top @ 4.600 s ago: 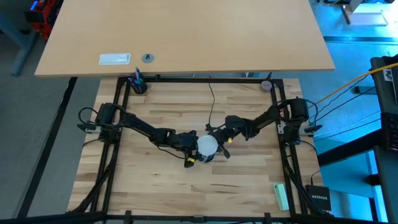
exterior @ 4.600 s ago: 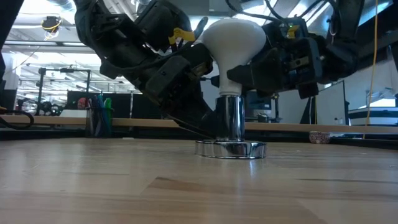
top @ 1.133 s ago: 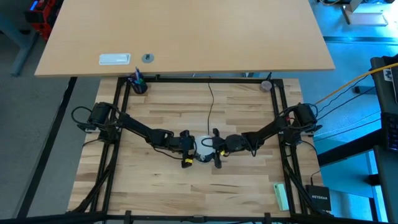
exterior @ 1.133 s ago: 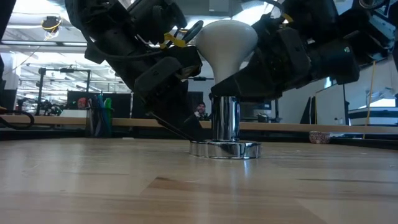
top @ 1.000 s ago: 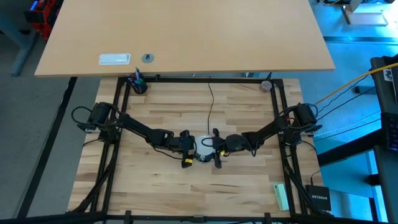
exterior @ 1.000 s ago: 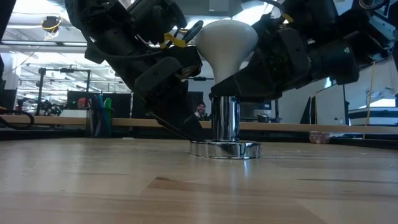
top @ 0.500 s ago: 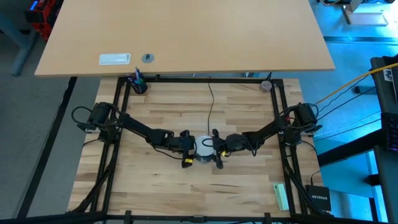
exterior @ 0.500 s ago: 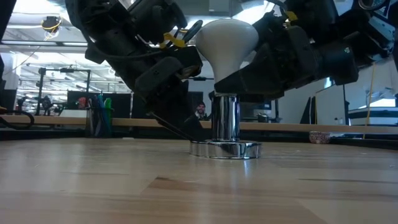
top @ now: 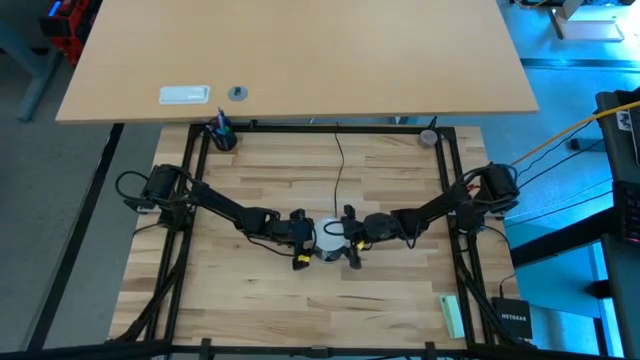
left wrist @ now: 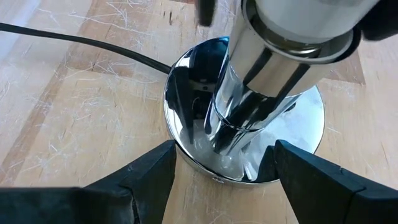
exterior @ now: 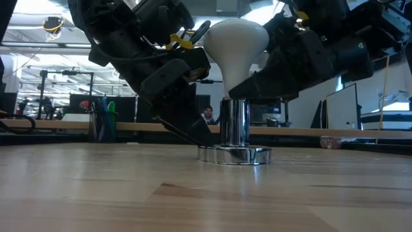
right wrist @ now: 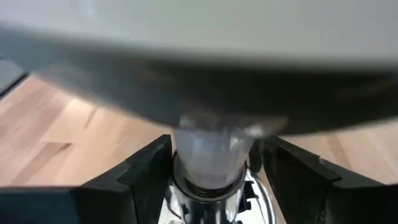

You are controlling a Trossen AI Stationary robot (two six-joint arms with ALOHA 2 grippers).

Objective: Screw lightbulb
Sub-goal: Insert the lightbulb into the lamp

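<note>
On pale wood, frosted bulb (rounded dome), chrome socket

Place: a robotics lab, where I work.
Evidence: framed wooden tabletop, cabled equipment, open hall with ceiling lights.
</note>
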